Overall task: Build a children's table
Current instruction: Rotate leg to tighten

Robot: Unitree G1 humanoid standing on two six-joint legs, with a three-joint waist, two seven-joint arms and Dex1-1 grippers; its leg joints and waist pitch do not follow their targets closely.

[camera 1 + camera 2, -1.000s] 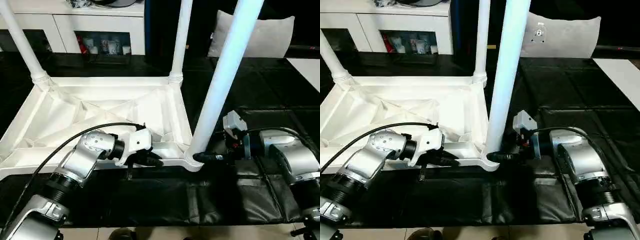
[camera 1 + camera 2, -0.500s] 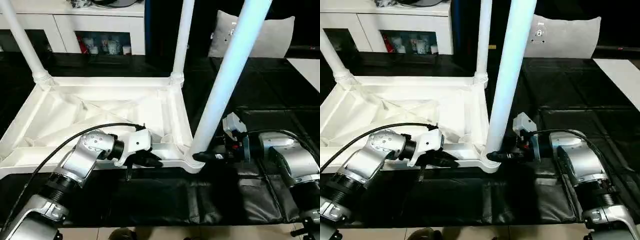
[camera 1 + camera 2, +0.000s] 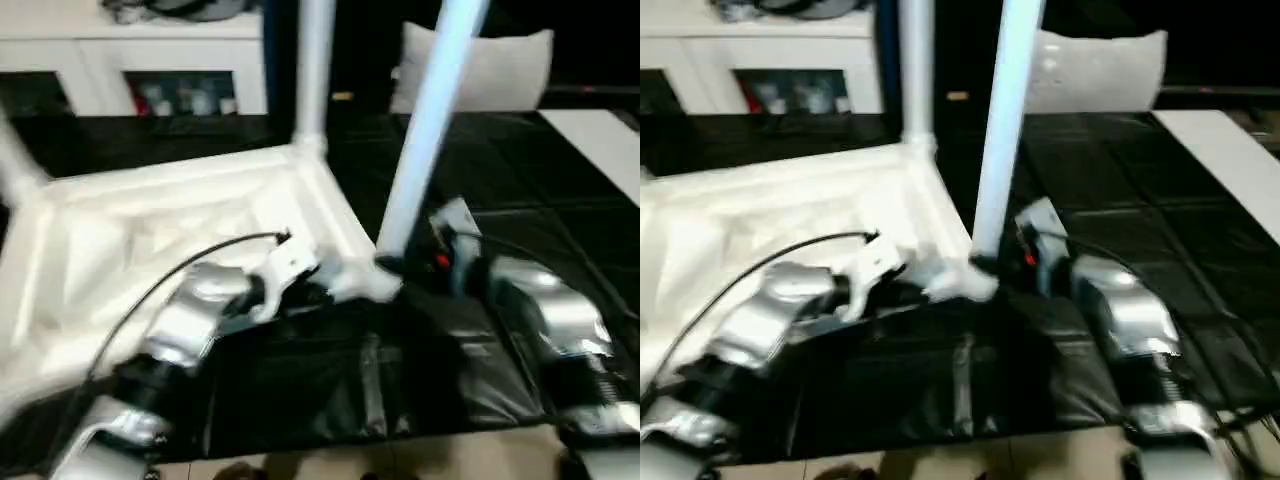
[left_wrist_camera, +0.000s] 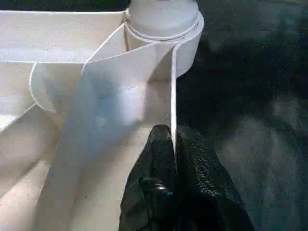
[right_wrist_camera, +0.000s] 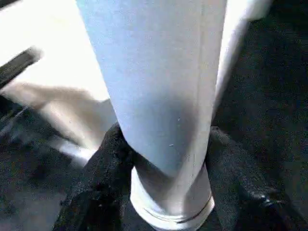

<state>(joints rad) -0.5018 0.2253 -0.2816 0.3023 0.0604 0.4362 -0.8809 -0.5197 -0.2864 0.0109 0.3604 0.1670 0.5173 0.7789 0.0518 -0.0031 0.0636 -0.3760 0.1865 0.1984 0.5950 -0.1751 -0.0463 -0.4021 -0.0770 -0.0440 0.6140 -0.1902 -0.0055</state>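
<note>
- The children's table [image 3: 180, 215] lies upside down on a black mat [image 3: 330, 385], its ribbed underside facing up and legs standing in its corner sockets
- The left gripper [image 4: 172, 144] pinches the thin near rim of the top, fingers closed on it
- The right gripper [image 5: 166, 144] clasps the near-right leg [image 3: 425, 125] just above its socket
- A white cabinet [image 3: 140, 55] and a grey pillow [image 3: 500, 65] stand at the far side

The upturned table [image 3: 180, 210] swung, its near-right corner [image 3: 365, 285] shifting farther away, both grippers moving along.
</note>
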